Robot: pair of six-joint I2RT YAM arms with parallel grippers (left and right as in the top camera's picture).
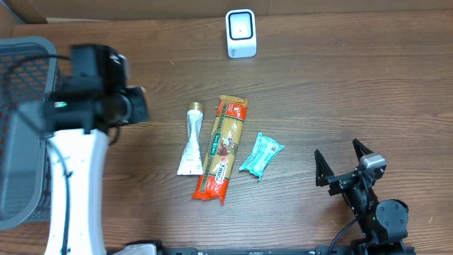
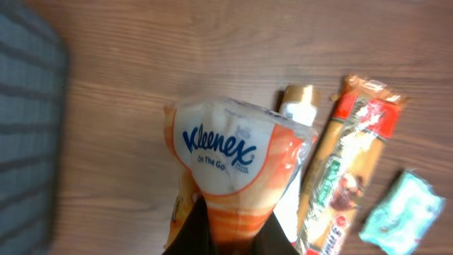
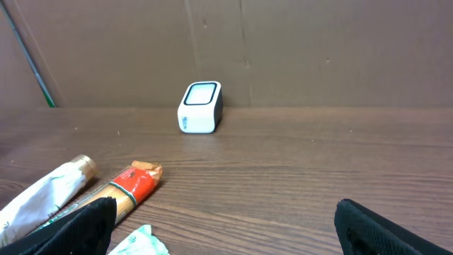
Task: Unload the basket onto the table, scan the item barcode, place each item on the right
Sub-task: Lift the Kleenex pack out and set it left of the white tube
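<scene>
Orange-and-white plastic wraps the Kleenex tissue pack (image 2: 226, 152). It is pinched at its near end between the two dark fingers of the left tool (image 2: 228, 230). That tool is clenched on the pack, with the printed logo facing its wrist camera, and seems to hold it above the wooden tabletop (image 2: 177, 64).

Past the pack's far end and to that tool's right, three other goods lie flat side by side. A white tube with a gold cap (image 2: 300, 99) is nearest, a long red-and-orange pasta packet (image 2: 347, 170) is just beside the tube, and a small teal packet (image 2: 402, 212) lies a little apart from the pasta. A grey mesh basket (image 2: 28, 127) sits off to the tool's left.

The right tool (image 1: 337, 150) rests low near the tabletop's front edge, released, its black fingers spread wide with nothing between them. Well ahead of it, slightly left of its centre line, the white barcode scanner (image 3: 200, 108) stands upright close to the brown back wall. The same tube, pasta packet and teal packet lie ahead of this tool on its left.
</scene>
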